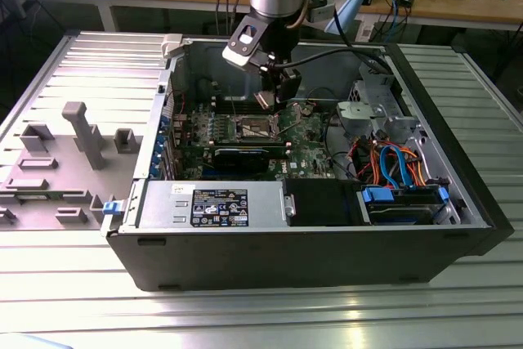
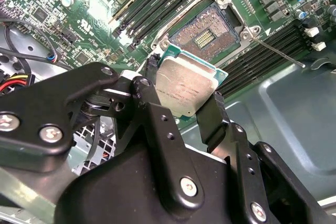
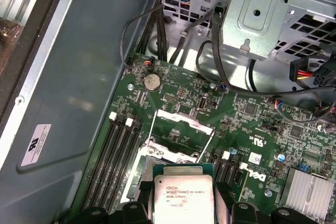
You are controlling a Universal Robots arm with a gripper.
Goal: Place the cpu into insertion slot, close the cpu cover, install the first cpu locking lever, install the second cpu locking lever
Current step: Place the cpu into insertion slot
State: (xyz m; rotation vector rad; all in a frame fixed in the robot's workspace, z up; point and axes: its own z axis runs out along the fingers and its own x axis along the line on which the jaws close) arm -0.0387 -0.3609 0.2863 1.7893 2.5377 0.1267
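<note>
The cpu (image 2: 185,80) is a flat silver-topped square with a green edge, pinched by its sides between the black fingers (image 2: 212,115) of my gripper (image 2: 184,92), which is shut on it. It hangs tilted a little above the green board, just beside the insertion slot (image 2: 206,34), whose dark recess lies open and bare. In the first wrist view the cpu (image 3: 182,195) hides part of the insertion slot (image 3: 157,157), and the cpu cover (image 3: 184,120) stands swung open beyond it. A thin locking lever (image 2: 275,52) sticks out beside the socket. In the exterior view my gripper (image 1: 266,100) hovers over the socket (image 1: 252,127).
The board lies inside an open computer case (image 1: 327,259). A long black graphics card (image 1: 245,154), a power supply (image 1: 212,203), a drive cage (image 1: 372,108) and coloured cables (image 1: 392,161) crowd around it. Memory slots (image 3: 118,150) flank the socket. A grey fixture (image 1: 82,132) stands at the exterior view's left.
</note>
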